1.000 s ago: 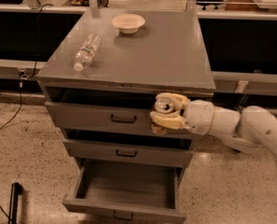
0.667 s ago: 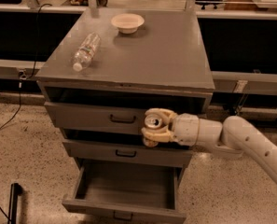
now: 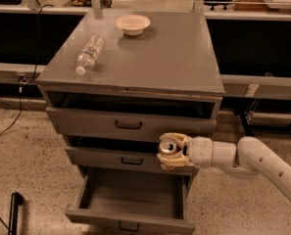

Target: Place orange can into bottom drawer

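Hidden: the orange can (image 3: pixel 167 147) shows mainly its silver top; pale fingers cover most of its body.
Cut off: the bottom drawer (image 3: pixel 135 218) front and its dark handle run into the lower edge of the view; the arm (image 3: pixel 248 158) leaves at the right edge.
Can position: in front of the right part of the middle drawer (image 3: pixel 106 156), above the bottom drawer's right rear corner, not touching either.
Pincer: the gripper (image 3: pixel 170 152) is clasped around the can, top facing the camera.
Open room: the bottom drawer is pulled well out, its grey interior bare; the middle drawer and top drawer (image 3: pixel 86 121) stand slightly ajar.
Arm pose: reaches in roughly level from the right, bent at the wrist.
Cabinet top (image 3: pixel 174 58): a clear bottle (image 3: pixel 88 54) lies on its side at left; a bowl (image 3: pixel 133 23) sits near the back.
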Available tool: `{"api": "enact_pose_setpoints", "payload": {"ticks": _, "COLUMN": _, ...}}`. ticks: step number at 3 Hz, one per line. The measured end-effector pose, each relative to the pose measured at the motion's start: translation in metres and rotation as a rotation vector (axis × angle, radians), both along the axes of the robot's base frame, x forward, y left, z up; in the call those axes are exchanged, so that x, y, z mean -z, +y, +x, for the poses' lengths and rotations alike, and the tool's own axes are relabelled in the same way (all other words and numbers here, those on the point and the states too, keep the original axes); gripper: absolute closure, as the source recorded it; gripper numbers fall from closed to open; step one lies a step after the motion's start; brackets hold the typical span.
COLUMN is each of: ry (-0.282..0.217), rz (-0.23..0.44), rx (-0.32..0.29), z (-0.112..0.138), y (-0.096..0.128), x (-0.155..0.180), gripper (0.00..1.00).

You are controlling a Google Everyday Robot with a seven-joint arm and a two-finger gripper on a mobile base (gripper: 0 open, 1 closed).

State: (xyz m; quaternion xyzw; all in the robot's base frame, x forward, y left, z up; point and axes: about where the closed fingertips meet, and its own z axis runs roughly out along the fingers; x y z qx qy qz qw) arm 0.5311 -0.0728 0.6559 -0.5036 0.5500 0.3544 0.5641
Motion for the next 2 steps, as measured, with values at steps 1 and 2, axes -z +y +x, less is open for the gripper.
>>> {"api": "enact_pose_setpoints", "payload": {"ticks": 1, "ry": 0.002, "rz": -0.004, "rx": 0.001, "z": 0.000, "y": -0.001, "x": 0.002, "gripper": 1.00}}
{"api": "enact_pose_setpoints", "payload": {"ticks": 2, "ry": 0.062, "rz": 0.035, "rx": -0.006, "z": -0.001, "y": 0.004, "x": 0.034, "gripper": 1.00}}
